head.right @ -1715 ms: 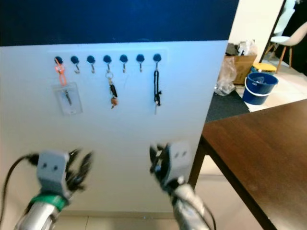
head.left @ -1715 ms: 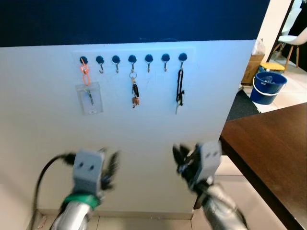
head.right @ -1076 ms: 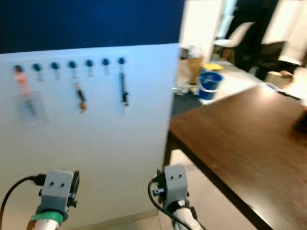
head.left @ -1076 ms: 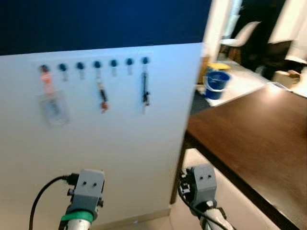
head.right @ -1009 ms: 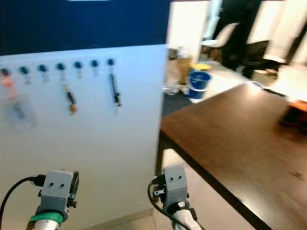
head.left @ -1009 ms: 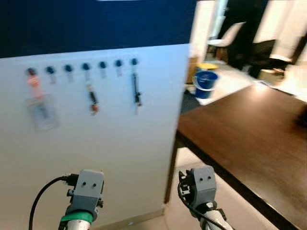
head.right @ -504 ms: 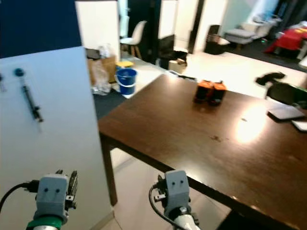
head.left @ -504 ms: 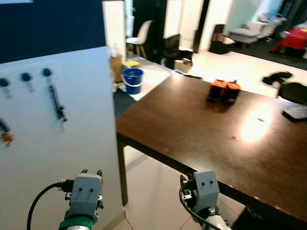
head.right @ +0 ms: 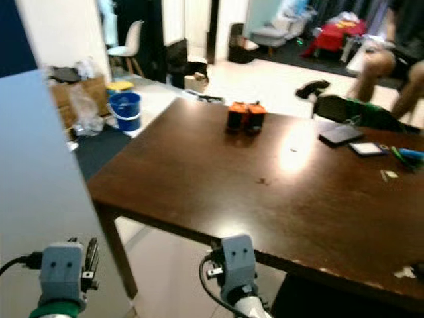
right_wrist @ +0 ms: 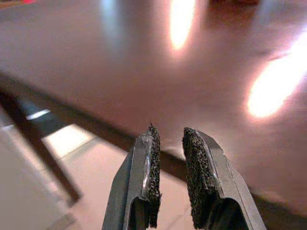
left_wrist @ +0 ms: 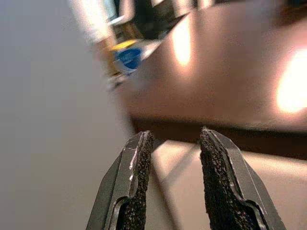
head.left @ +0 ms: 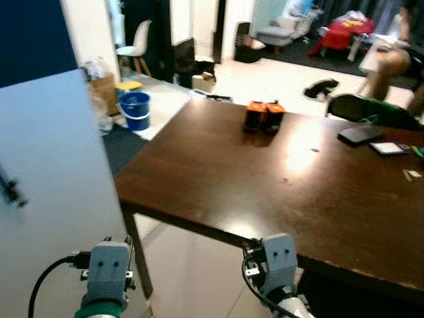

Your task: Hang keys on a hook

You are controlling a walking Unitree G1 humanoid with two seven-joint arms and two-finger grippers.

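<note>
The white hook panel [head.left: 46, 165] stands at the left edge, with one black strap [head.left: 9, 189] hanging on it. A dark brown table [head.left: 278, 179] lies ahead. My left gripper [left_wrist: 172, 136] is held low beside the panel's edge, open with nothing between its fingers. My right gripper [right_wrist: 170, 132] is low in front of the table's near edge, open by a narrow gap and holding nothing. Both grey wrist housings [head.left: 108, 267] [head.left: 278, 255] sit at the bottom of the eye views.
On the table are two orange objects [head.left: 264, 115], a black flat case [head.left: 358, 134] and small items at its right end [head.left: 389, 148]. A blue bucket [head.left: 134, 109] and a white chair [head.left: 136, 45] stand on the floor behind. A person [head.left: 397, 59] sits far right.
The camera has swung to the right: the hook panel has slid to the left edge and the table has come to the middle. Both arms stay low, grippers unchanged.
</note>
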